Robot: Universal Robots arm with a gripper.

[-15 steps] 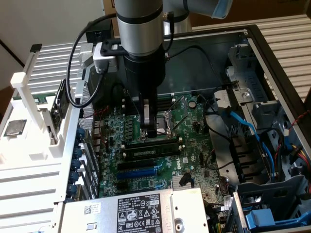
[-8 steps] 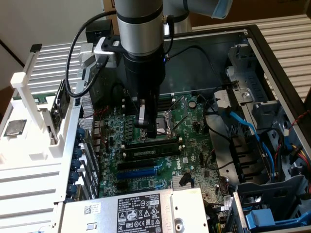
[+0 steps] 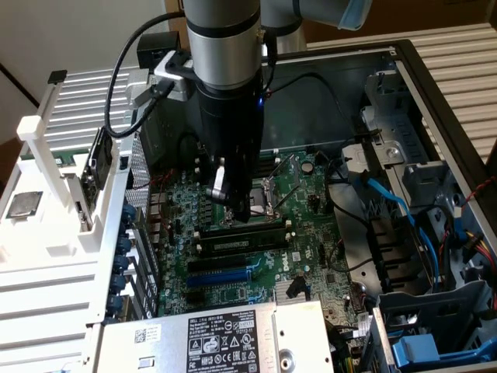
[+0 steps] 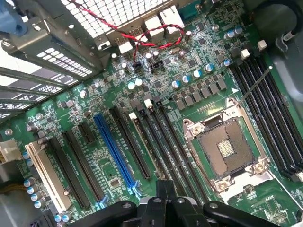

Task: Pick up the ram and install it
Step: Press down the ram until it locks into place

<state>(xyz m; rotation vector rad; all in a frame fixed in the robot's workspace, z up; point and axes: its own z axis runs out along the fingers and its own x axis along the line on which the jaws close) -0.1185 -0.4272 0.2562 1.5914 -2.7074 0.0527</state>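
Gripper (image 3: 233,203) clenched shut, fingertips clear of the ram (image 3: 239,227), a thin dark-green stick standing on edge in a slot of the green motherboard (image 3: 307,256) beside the square metal socket (image 4: 228,147), parallel to the black slots (image 3: 237,247).

An open case (image 3: 435,85) is seen lying flat, with a green motherboard (image 3: 303,256) inside. An empty CPU socket (image 4: 227,146) is set between black memory slots (image 4: 265,109). A blue slot (image 4: 116,156) lies alongside. A grey power supply (image 3: 155,342) is placed in front, blue cables (image 3: 404,210) at the exterior view's right.
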